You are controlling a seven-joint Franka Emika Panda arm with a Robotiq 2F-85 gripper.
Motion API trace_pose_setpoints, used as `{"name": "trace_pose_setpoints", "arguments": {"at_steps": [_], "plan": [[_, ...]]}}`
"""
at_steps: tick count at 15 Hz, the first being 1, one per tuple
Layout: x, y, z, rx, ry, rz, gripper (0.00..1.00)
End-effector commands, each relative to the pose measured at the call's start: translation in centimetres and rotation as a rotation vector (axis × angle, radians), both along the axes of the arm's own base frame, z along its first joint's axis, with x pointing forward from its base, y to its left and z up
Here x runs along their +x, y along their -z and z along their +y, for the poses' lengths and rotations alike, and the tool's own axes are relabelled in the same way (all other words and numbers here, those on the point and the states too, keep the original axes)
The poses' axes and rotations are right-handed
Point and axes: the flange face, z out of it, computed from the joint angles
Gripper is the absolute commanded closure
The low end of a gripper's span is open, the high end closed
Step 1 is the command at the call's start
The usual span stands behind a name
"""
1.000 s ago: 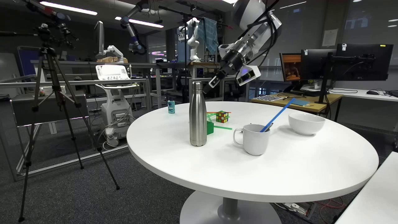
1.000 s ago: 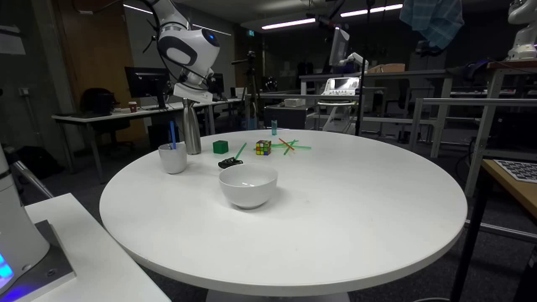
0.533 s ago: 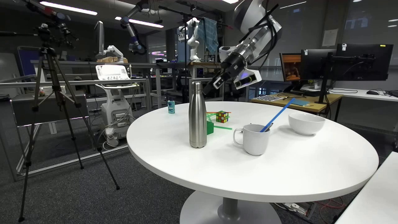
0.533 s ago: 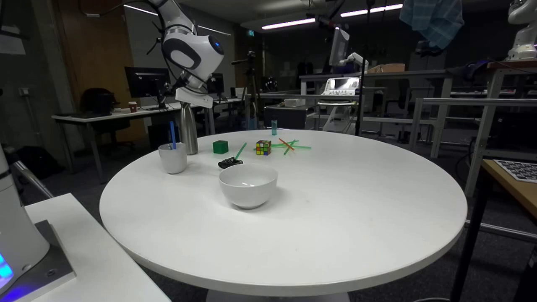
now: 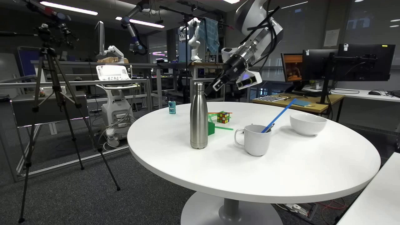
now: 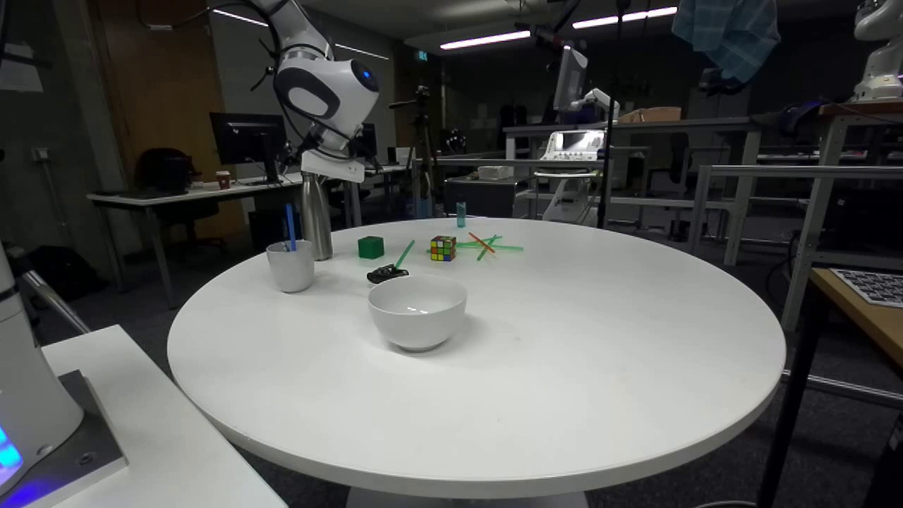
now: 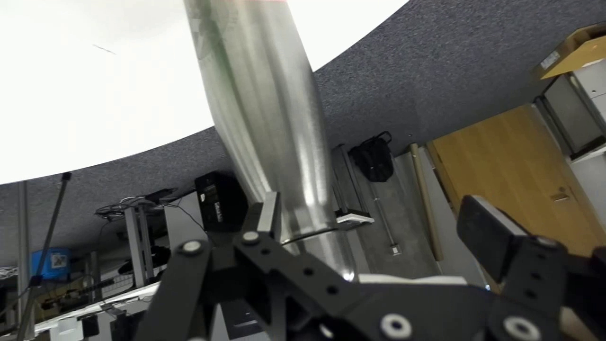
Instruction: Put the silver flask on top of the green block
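The silver flask (image 5: 199, 120) stands upright on the round white table, also seen in an exterior view (image 6: 317, 219). The green block (image 5: 211, 128) sits close to it, partly hidden behind it; it shows whole in an exterior view (image 6: 371, 248). My gripper (image 5: 212, 88) is tilted at the height of the flask's cap. In the wrist view my gripper (image 7: 378, 225) is open wide. The flask's neck (image 7: 307, 222) shows between the fingers, right by the left-hand finger; I cannot tell whether they touch. The green block is out of the wrist view.
A white mug (image 5: 257, 140) with a blue straw stands near the flask. A white bowl (image 6: 417, 314), a Rubik's cube (image 6: 443, 248), a black object (image 6: 387, 274), coloured straws (image 6: 487, 245) and a teal item (image 5: 172, 107) are on the table (image 6: 564, 395).
The flask has shifted slightly, a little away from the green block, and still stands upright. My gripper has moved a little and its wrist has turned slightly.
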Motion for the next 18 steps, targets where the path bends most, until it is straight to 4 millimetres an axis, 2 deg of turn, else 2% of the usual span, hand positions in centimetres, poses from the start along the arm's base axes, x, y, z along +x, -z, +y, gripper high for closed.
{"name": "trace_pose_setpoints", "arguments": {"at_steps": [1,9,18], "plan": [[1.5,-0.2,-0.2,0.001,0.063,-0.026,0.0],[2.6,-0.3,-0.3,0.037,0.126,-0.04,0.0],[5.0,-0.9,0.6,0.069,0.13,-0.043,0.0]]}}
